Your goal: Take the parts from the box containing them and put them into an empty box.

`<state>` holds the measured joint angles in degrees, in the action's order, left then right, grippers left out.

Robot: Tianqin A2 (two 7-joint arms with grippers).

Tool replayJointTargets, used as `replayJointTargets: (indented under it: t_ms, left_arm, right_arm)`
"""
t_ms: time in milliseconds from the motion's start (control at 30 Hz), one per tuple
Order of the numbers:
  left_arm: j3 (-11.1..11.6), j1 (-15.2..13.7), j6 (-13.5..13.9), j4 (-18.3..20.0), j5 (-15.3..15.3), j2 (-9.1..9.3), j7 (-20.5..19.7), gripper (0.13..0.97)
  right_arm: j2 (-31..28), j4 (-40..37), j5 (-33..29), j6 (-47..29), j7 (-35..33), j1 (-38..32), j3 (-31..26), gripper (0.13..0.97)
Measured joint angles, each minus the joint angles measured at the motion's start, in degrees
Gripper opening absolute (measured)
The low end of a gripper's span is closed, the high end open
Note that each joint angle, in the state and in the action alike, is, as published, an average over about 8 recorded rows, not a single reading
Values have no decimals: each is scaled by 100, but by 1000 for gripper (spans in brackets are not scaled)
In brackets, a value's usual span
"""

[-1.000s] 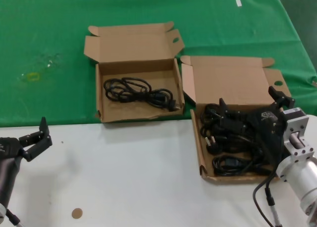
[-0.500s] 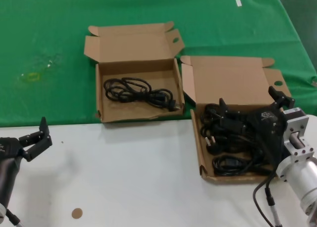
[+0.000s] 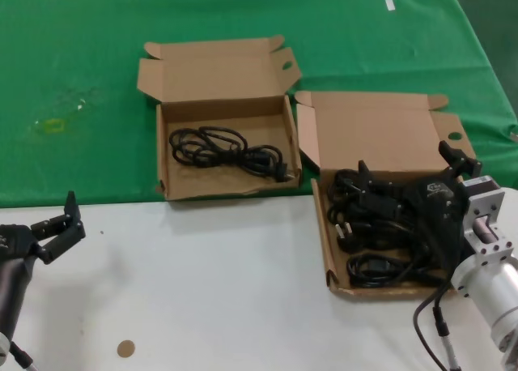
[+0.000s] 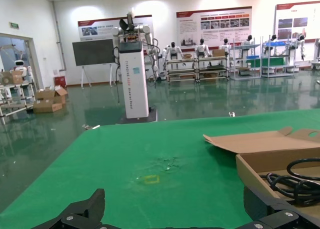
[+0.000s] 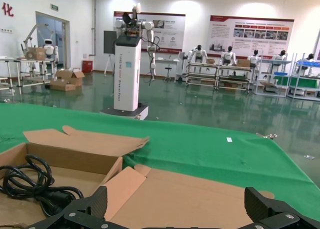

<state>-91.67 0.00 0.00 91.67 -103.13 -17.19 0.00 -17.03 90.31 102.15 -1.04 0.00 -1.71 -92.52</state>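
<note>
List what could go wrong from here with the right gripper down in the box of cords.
1. The cords in the right-hand box lie tangled together, so the open right gripper may lift several bundles at once, or drag one out over the edge.
2. That box sits on the smooth white table; a snagged cord could pull it along.
3. The left box already holds one cord; the left gripper hangs far off, unable to steady either box.

light: bright, even, overhead | shadows: soft | floor: glossy reflections | focus: sharp
</note>
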Motion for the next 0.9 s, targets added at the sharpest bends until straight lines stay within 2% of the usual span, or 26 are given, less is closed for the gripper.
replayJointTargets:
  t_ms: [900]
  left_arm:
    - [0,0,0,0,0,0,0,966]
  right_arm:
    - [0,0,0,0,0,0,0,966]
